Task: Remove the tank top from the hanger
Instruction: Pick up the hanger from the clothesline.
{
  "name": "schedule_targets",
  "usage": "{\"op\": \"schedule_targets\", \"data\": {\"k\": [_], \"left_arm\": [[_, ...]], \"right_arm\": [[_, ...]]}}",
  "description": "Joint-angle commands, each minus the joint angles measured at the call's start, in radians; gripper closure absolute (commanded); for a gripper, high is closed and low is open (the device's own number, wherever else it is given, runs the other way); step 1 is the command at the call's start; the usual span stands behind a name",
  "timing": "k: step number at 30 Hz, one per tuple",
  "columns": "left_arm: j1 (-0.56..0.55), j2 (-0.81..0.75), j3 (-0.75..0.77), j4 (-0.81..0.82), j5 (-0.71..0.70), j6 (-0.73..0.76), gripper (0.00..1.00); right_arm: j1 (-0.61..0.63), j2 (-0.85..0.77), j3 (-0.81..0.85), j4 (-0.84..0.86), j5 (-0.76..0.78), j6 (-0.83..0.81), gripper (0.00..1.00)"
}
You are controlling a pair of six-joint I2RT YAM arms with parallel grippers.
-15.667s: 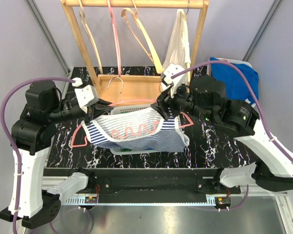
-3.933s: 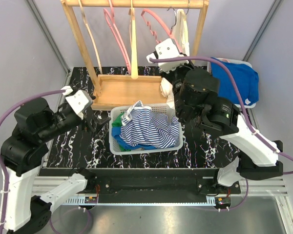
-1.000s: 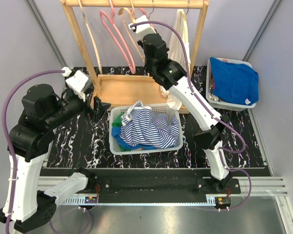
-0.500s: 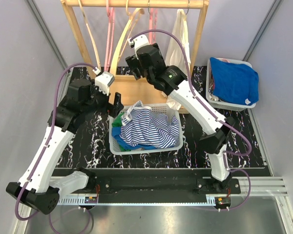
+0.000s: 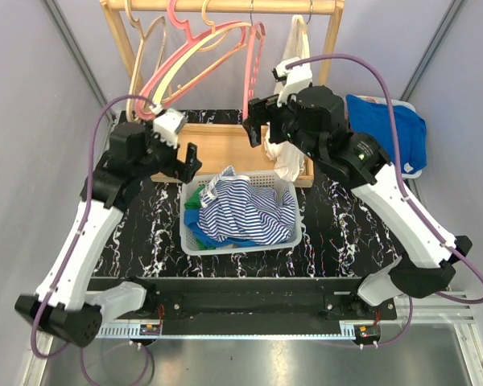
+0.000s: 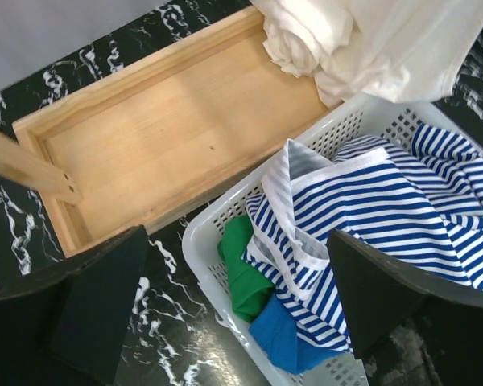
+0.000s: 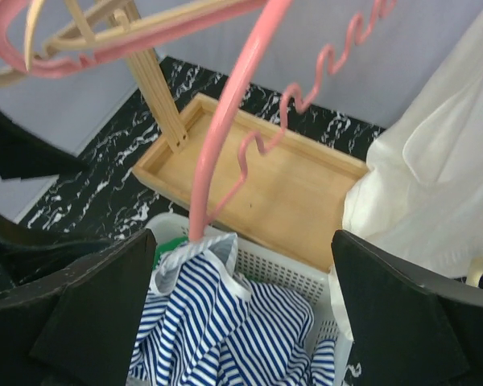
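**A:** From the left: what do we log for the left gripper [image 5: 189, 161]?

**B:** We log it spread wide with nothing in it. It hovers over the far-left corner of the white basket [image 5: 183, 221], beside the wooden tray [image 5: 217, 145] at the foot of the rack [image 5: 225, 6].

**A:** And the tank top [image 5: 249, 213]?

**B:** We see the blue-and-white striped tank top crumpled in the basket, on top of green and blue clothes and off the hanger. In the left wrist view it lies below and between the fingers [image 6: 105, 305], untouched.

**A:** The pink hanger [image 5: 255, 64]?

**B:** We record it hooked on the rack's top bar, tilted and bare. In the right wrist view its lower end crosses the tank top's edge, and we cannot tell whether they touch.

**A:** The right gripper [image 5: 256, 130]?

**B:** It is also spread and empty, raised above the right end of the tray, near the hanger's lower end. Just right of it hangs a white garment [image 5: 294, 64]. Farther right sits a bin of blue cloth [image 5: 386, 133].
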Motion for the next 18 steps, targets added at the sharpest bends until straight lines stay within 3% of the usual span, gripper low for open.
{"op": "schedule_targets", "data": {"k": [1, 5, 10, 14, 18], "left_arm": [[-0.085, 0.165, 0.21, -0.03, 0.022, 0.208, 0.01], [-0.048, 0.152, 0.137, 0.08, -0.023, 0.191, 0.01], [0.04, -0.096, -0.197, 0.081, -0.15, 0.328, 0.01], [0.359, -0.188, -0.16, -0.007, 0.027, 0.261, 0.01], [0.401, -0.155, -0.144, -0.044, 0.204, 0.242, 0.01]], "right_arm": [[-0.005, -0.058, -0.161, 0.072, 0.03, 0.063, 0.0], [-0.005, -0.146, -0.264, 0.134, 0.121, 0.069, 0.0], [-0.006, -0.177, -0.278, 0.12, 0.259, 0.011, 0.0], [-0.006, -0.203, -0.262, 0.142, 0.248, 0.023, 0.0], [-0.006, -0.221, -0.232, 0.094, 0.28, 0.028, 0.0]]}}
